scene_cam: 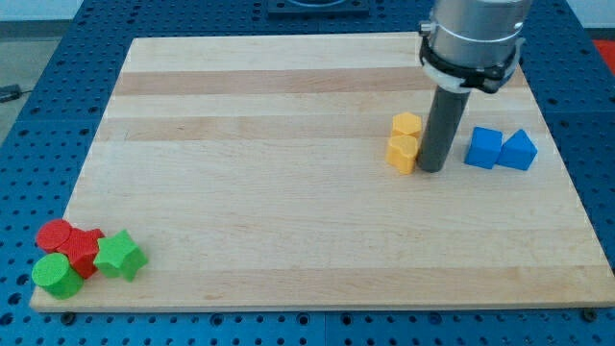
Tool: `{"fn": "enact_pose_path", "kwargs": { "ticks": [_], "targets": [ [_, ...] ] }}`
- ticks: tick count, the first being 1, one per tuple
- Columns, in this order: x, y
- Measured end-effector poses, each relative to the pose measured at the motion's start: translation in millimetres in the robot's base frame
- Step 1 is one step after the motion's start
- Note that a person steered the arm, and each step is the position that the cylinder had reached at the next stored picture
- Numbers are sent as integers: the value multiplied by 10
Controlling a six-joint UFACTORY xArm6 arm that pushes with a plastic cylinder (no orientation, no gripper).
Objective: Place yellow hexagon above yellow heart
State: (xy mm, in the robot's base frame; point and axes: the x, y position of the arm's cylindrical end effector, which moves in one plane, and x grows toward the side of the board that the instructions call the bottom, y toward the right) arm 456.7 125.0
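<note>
The yellow hexagon (406,125) sits on the wooden board at the view's right, directly above and touching the yellow heart (403,152). My rod comes down from the arm at the view's top right. My tip (431,169) rests on the board just right of the yellow heart, touching or nearly touching it.
A blue cube (484,148) and a blue triangular block (518,151) lie right of my tip. At the board's bottom left corner sit a red cylinder (55,234), a red block (84,252), a green cylinder (56,276) and a green star (120,255). The wooden board (288,192) lies on a blue perforated table.
</note>
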Motion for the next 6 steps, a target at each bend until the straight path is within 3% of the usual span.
{"fn": "enact_pose_path", "kwargs": {
  "ticks": [2, 4, 6],
  "targets": [
    [-80, -210],
    [-251, 388],
    [-475, -56]
  ]
}}
